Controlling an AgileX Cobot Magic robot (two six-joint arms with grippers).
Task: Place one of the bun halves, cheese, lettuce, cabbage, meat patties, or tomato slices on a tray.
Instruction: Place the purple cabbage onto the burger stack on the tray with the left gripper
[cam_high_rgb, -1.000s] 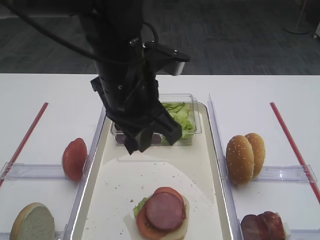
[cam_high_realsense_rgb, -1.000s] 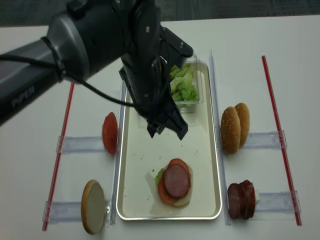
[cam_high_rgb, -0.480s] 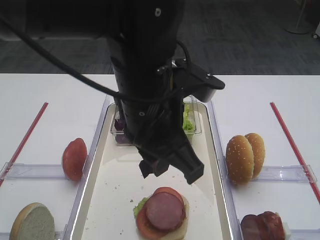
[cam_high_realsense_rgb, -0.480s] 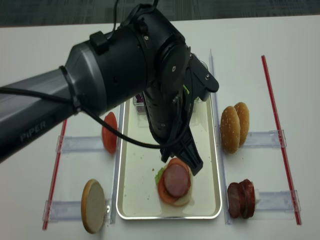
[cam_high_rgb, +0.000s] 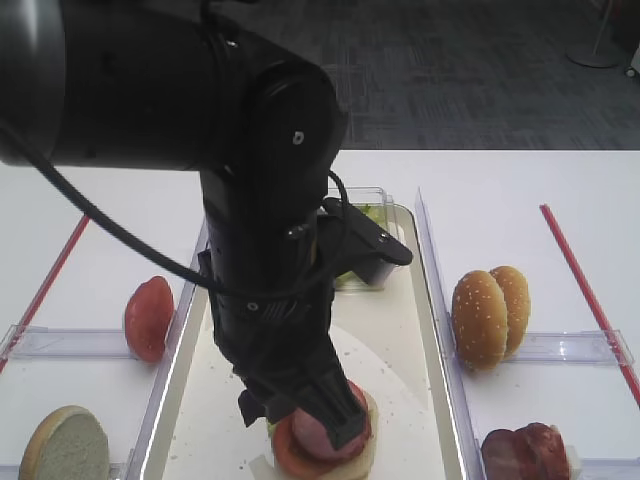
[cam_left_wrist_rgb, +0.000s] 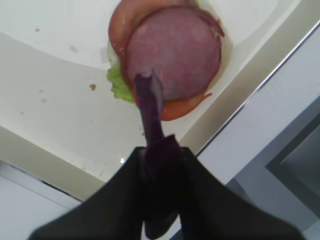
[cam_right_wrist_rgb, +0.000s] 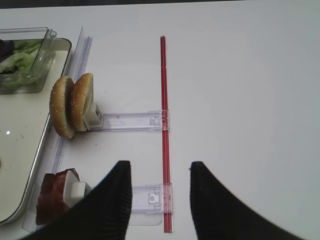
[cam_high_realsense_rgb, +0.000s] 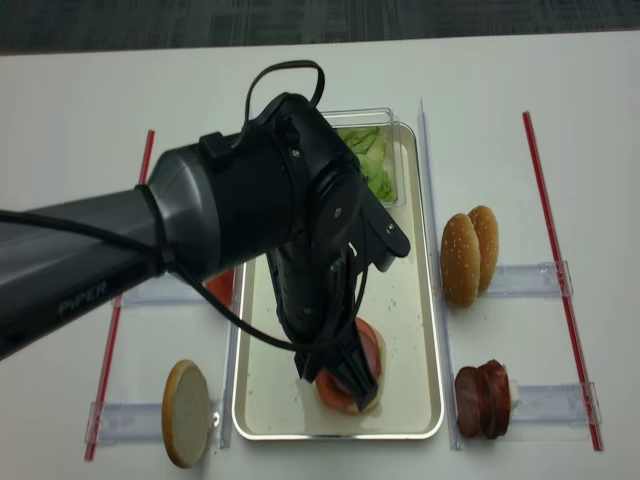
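My left gripper (cam_left_wrist_rgb: 159, 150) is shut on a dark purple cabbage piece (cam_left_wrist_rgb: 150, 107), which sticks out ahead of the fingertips. It hangs just over a stack on the cream tray (cam_left_wrist_rgb: 50, 110): a pink meat patty (cam_left_wrist_rgb: 175, 50) on a tomato slice (cam_left_wrist_rgb: 182, 106), with lettuce (cam_left_wrist_rgb: 119, 86) showing at the edge. From above, the left arm covers most of that stack (cam_high_realsense_rgb: 365, 375) at the tray's (cam_high_realsense_rgb: 415, 300) near end. My right gripper (cam_right_wrist_rgb: 160, 172) is open and holds nothing, over the bare table by a red strip (cam_right_wrist_rgb: 164, 125).
A clear box (cam_high_realsense_rgb: 368, 160) of lettuce sits at the tray's far end. Right of the tray stand two bun halves (cam_high_realsense_rgb: 468, 255) and meat patties (cam_high_realsense_rgb: 482, 400) in clear holders. On the left are a tomato slice (cam_high_rgb: 150, 318) and a pale-faced bun half (cam_high_rgb: 68, 445).
The left arm has travelled from the clear box down the tray to its near end and dropped low over the stack, carrying the cabbage piece.
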